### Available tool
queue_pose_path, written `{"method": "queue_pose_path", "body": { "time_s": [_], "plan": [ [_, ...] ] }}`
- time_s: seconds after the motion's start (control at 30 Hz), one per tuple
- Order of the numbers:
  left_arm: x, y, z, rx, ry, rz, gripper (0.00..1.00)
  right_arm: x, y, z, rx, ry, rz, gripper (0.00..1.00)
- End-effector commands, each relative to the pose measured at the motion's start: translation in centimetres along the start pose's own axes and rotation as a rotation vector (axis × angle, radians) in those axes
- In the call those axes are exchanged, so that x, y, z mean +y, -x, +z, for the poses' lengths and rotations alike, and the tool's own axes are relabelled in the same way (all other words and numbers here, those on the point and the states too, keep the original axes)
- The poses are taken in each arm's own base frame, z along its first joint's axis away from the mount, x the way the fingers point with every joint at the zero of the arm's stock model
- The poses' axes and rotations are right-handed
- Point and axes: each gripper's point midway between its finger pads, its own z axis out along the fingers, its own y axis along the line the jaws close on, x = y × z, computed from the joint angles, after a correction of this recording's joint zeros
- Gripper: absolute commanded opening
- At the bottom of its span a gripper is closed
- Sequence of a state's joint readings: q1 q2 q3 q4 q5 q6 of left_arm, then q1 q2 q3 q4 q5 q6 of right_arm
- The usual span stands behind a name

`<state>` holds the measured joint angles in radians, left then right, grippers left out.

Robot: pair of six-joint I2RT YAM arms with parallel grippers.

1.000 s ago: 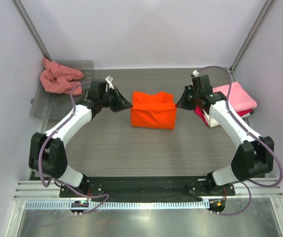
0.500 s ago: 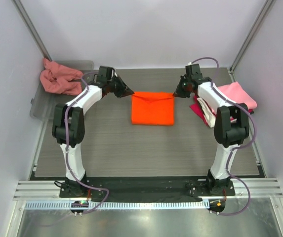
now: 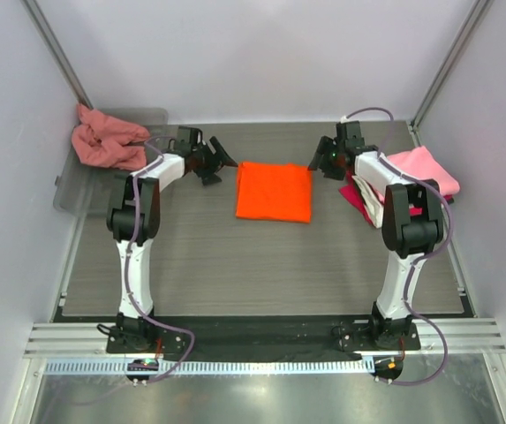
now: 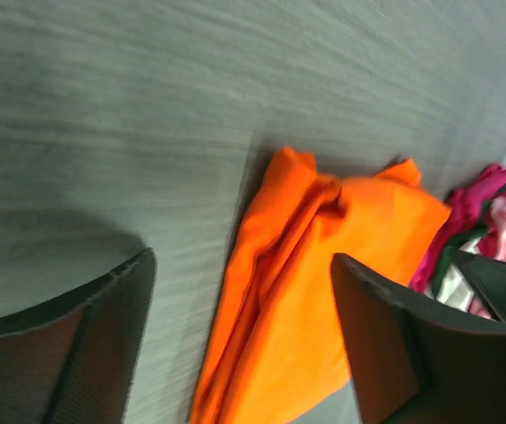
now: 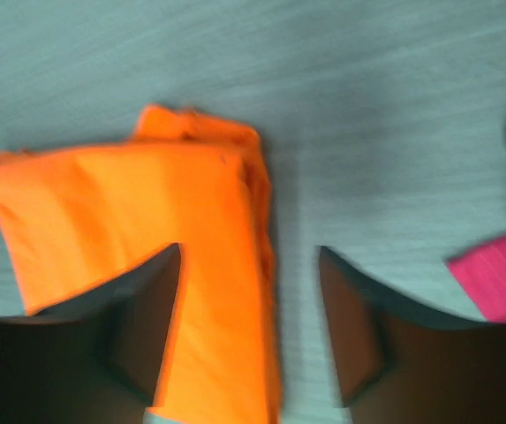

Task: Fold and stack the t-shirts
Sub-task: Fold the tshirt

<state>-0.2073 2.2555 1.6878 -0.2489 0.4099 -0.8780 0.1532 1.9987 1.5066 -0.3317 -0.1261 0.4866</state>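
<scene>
Orange shirt (image 3: pixel 274 192) lay folded flat toward the counter's far edge, between the left gripper (image 3: pixel 219 166) and right gripper (image 3: pixel 317 162), both spread wide and holding nothing beside its far corners. Pink stack (image 3: pixel 422 170) sat by the right edge, so I'd guess the right one's closer for the move.

The orange shirt (image 3: pixel 274 192) is soft matt cloth, the table (image 3: pixel 235 256) matt and wood-grained.

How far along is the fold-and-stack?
Done: pink shirt folded atop the crimson shirt at right; orange shirt folded flat mid-table. In hand: nothing; left gripper and right gripper are open at its far corners. Left: stack the orange, then fold the salmon shirt, crumpled on the tray.
</scene>
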Motion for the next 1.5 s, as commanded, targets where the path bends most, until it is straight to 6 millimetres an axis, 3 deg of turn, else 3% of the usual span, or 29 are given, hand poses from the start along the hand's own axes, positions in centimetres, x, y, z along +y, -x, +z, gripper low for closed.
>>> {"method": "queue_pose_path", "body": {
  "time_s": [0.0,0.1,0.13,0.23,0.27,0.4,0.53,0.7,1.07,1.1,1.17,1.33,1.47],
  "plan": [
    [-4.1,1.2,-3.8,-0.116,-0.065,0.155,0.78,0.5,2.8,-3.1,-0.124,0.003,-0.095,0.6],
    [-3.5,0.4,-3.9,-0.139,-0.034,0.191,0.75,-1.9,1.2,-3.8,-0.073,-0.159,-0.216,0.55],
    [-3.4,0.3,-3.7,-0.142,-0.029,0.2,0.75,-2.8,1.8,-3.9,-0.091,-0.241,-0.251,0.55],
    [-3.6,-0.3,-2.6,-0.118,-0.039,0.207,0.76,-3.1,1.4,-4.5,-0.072,-0.367,-0.393,0.54],
    [-3.1,-0.8,-1.9,-0.1,-0.03,0.204,0.76,-4.4,1.6,-4.7,-0.082,-0.474,-0.431,0.54],
    [-2.2,-1.0,-0.7,-0.086,-0.013,0.192,0.76,-6.4,0.1,-5.3,-0.024,-0.687,-0.578,0.47],
    [-2.2,-1.4,-0.1,-0.066,-0.022,0.182,0.75,-7.9,-1.5,-5.1,0.027,-0.786,-0.602,0.47],
    [-2.4,-1.3,0.2,-0.064,-0.026,0.186,0.75,-10.0,-2.5,-4.6,0.063,-0.831,-0.581,0.59],
    [-2.7,-1.0,0.4,-0.058,-0.024,0.186,0.75,-14.0,-4.3,-1.6,0.18,-0.929,-0.602,0.57],
    [-2.6,-1.1,0.3,-0.058,-0.02,0.185,0.75,-14.4,-4.4,-1.4,0.193,-0.938,-0.601,0.56],
    [-2.7,-1.0,0.1,-0.058,-0.022,0.187,0.75,-15.0,-4.2,-1.0,0.198,-0.963,-0.585,0.41],
    [-3.0,-1.0,-0.3,-0.06,-0.025,0.197,0.75,-14.2,-3.7,-0.5,0.181,-0.932,-0.55,0.04],
    [-2.8,-1.0,-0.3,-0.06,-0.019,0.202,0.74,-11.2,-3.2,0.2,0.154,-0.803,-0.516,0.01]
  ]
}}
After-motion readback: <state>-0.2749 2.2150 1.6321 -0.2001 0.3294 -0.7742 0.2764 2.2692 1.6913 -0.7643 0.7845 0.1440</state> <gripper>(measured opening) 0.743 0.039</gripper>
